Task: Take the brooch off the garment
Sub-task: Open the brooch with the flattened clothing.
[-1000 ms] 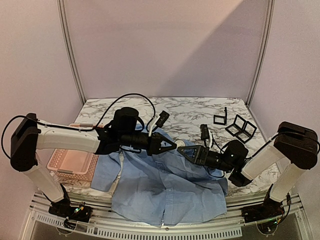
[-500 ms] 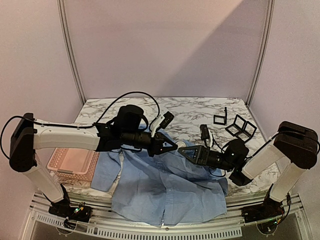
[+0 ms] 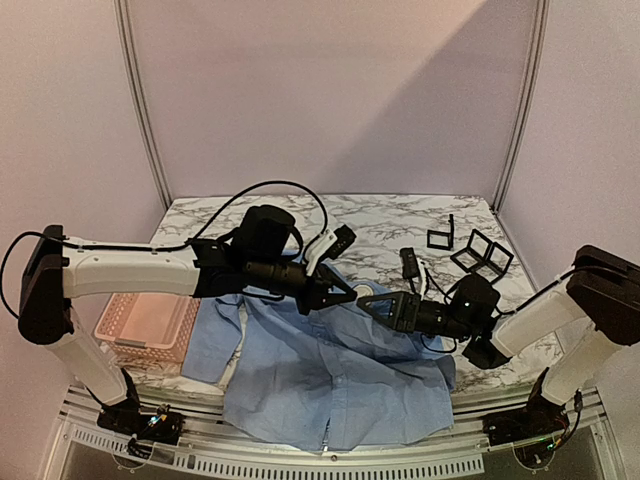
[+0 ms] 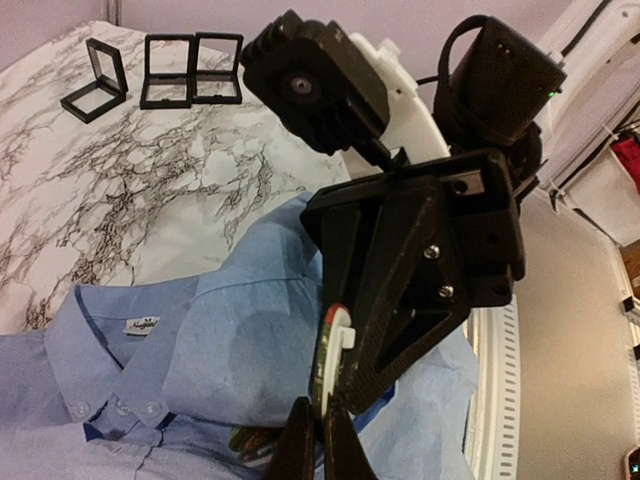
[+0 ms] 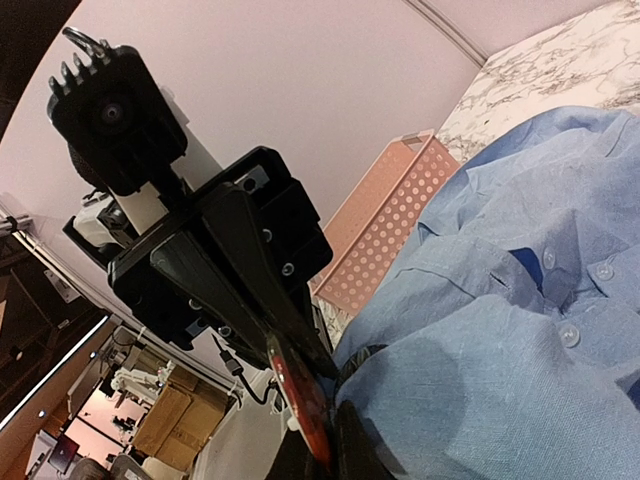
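Note:
The brooch (image 3: pixel 367 293) is a thin round disc, seen edge-on with a white back (image 4: pixel 333 365) and a red face (image 5: pixel 298 400). It hangs just above the collar of the garment (image 3: pixel 330 370), a wrinkled light blue shirt (image 4: pixel 200 340) spread over the table's front. My left gripper (image 3: pixel 352 293) comes in from the left and is shut on the disc's edge (image 4: pixel 318 408). My right gripper (image 3: pixel 378 303) faces it from the right, shut on the same disc (image 5: pixel 322 430). A dark coloured bit shows under a shirt fold below the disc; I cannot tell what it is.
A pink perforated basket (image 3: pixel 140 325) stands at the table's left, beside the shirt sleeve. Several small black frame boxes (image 3: pixel 482 256) lie open at the back right of the marble table (image 3: pixel 400 215). The two wrists and their cables crowd the middle.
Both grippers, still pinched together on the disc, have drifted slightly to the right. Both arms have otherwise stayed nearly in place.

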`<action>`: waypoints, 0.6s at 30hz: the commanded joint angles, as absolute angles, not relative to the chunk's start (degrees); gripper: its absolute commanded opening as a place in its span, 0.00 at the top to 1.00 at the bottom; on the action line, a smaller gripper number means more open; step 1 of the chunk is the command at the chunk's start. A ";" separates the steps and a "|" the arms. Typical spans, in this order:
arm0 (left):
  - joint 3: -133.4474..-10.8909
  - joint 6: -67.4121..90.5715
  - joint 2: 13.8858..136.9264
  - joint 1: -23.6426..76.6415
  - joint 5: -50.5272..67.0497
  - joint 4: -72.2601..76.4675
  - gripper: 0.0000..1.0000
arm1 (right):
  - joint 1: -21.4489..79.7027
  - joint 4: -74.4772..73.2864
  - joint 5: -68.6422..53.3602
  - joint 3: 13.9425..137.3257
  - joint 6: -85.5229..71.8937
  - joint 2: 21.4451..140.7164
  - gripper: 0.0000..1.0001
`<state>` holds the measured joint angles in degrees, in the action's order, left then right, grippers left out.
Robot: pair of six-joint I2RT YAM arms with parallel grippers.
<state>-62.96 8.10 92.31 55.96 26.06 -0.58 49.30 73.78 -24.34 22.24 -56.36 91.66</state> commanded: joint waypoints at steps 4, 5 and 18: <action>-65.09 0.81 94.23 64.25 33.85 -7.18 1.00 | 46.87 65.74 -17.58 25.11 -54.52 88.19 0.95; -65.06 0.83 94.23 64.47 33.51 -7.29 1.00 | 46.68 65.96 -17.71 24.94 -54.38 88.01 0.95; -56.78 28.23 95.87 57.50 37.19 23.07 1.00 | 46.65 67.60 -24.50 24.09 -50.97 84.71 0.57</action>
<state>-58.57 19.14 93.47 56.45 27.99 11.29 46.72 66.52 -26.04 22.31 -52.12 87.50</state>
